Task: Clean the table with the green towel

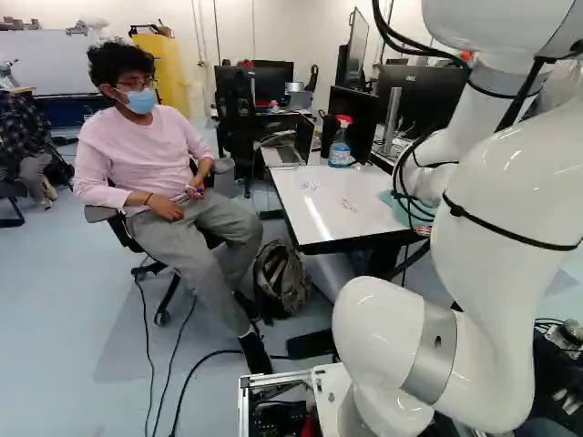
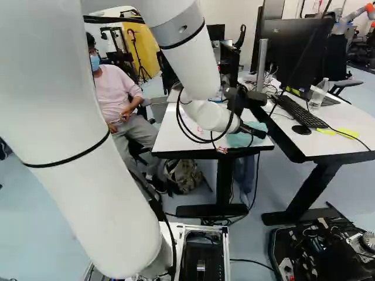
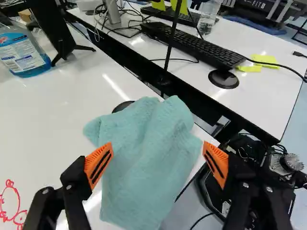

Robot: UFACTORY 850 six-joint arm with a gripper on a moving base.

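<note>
The black gripper (image 2: 253, 130) is over the near part of the white table (image 2: 176, 137) in the right base view, its fingertips hard to make out there. In the wrist view the gripper (image 3: 157, 164) stands wide open, its orange pads on either side of the crumpled light green towel (image 3: 144, 167). The towel lies in a heap at the table's edge; whether a pad touches it I cannot tell. Red marker drawings (image 3: 10, 205) show on the tabletop beside one finger, and fainter blue marks (image 1: 310, 186) lie farther over in the left base view.
A spray bottle of blue liquid (image 1: 340, 147) and monitors stand at the table's far end. A second desk (image 2: 345, 143) with keyboard (image 2: 299, 111), mouse (image 2: 302, 130) and plastic bottle (image 2: 319, 92) adjoins it. A seated person (image 1: 146, 168) is beside the table, a backpack (image 1: 281, 278) on the floor.
</note>
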